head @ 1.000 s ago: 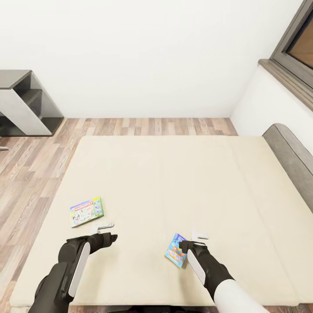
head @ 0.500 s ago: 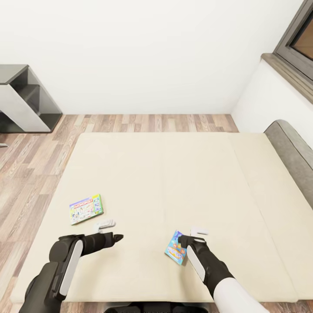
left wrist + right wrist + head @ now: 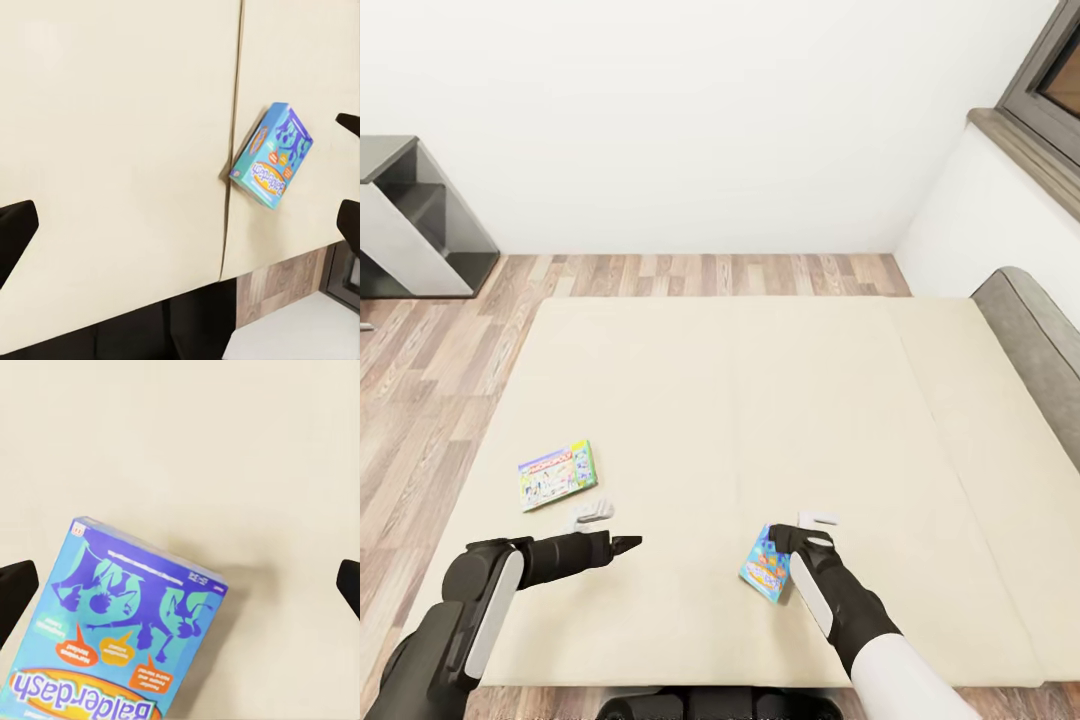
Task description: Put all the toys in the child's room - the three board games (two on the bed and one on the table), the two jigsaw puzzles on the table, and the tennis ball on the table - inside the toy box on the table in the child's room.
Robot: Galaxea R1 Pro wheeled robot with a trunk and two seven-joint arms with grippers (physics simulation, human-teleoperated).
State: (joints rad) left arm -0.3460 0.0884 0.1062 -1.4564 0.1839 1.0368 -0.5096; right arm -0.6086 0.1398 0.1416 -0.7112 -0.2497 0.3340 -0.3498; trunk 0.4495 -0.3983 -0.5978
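Cream bed (image 3: 760, 400) on wood-plank floor (image 3: 420, 380), 2 board games lying on it
Pale game box (image 3: 557, 474) lies near the left gripper (image 3: 622, 543), whose spread I cannot tell; blue Balderdash box (image 3: 765, 574) lies flat just beside the right gripper (image 3: 815, 530), fingers spread wide

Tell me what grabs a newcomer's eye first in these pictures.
The wide cream bed takes up most of the head view, with two bright game boxes near its front edge. The blue box sits tilted beside the right gripper, whose jaws stand wide apart around it. The green box lies flat just beyond the left gripper.
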